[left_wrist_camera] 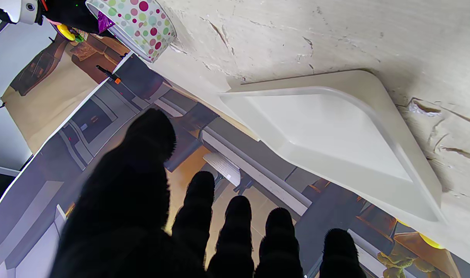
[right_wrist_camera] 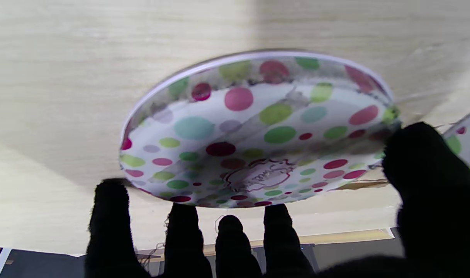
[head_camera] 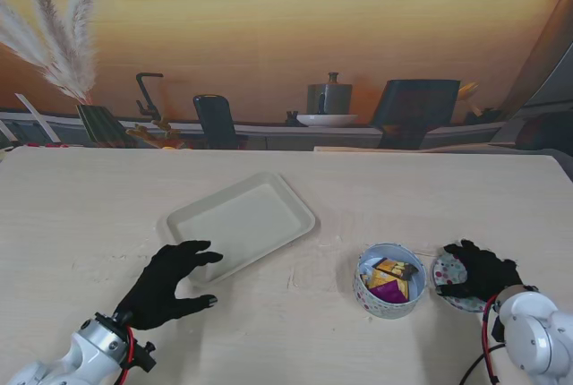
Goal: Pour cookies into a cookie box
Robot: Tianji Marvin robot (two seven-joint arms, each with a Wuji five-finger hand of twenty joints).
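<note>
The stand's view shows a pale wooden table [head_camera: 107, 215] with a shallow cream tray [head_camera: 242, 221] lying empty near the middle, turned at a slant. To the right of it, and nearer to me, stands a small round tin [head_camera: 389, 280] with coloured dots on its wall, its top off, and bright wrapped cookies [head_camera: 391, 278] sitting inside it. Just right of the tin lies its dotted lid [head_camera: 449, 270], and the right hand [head_camera: 480, 270] is over that lid.

The right wrist view gives the closer look: the lid [right_wrist_camera: 258, 131] lies flat on the table, with the thumb at one side of its rim and the fingertips [right_wrist_camera: 182, 216] along another part of it. The hand is closed around the lid and appears to have hold of it.

The left hand [head_camera: 168, 283] hovers well above the tray's near corner with its fingers spread wide, not touching the tray. In the left wrist view those fingers [left_wrist_camera: 198, 208] are splayed apart with nothing between them, the tray [left_wrist_camera: 412, 154] is empty beyond, and the dotted tin [left_wrist_camera: 142, 23] sits off at the far corner.
</note>
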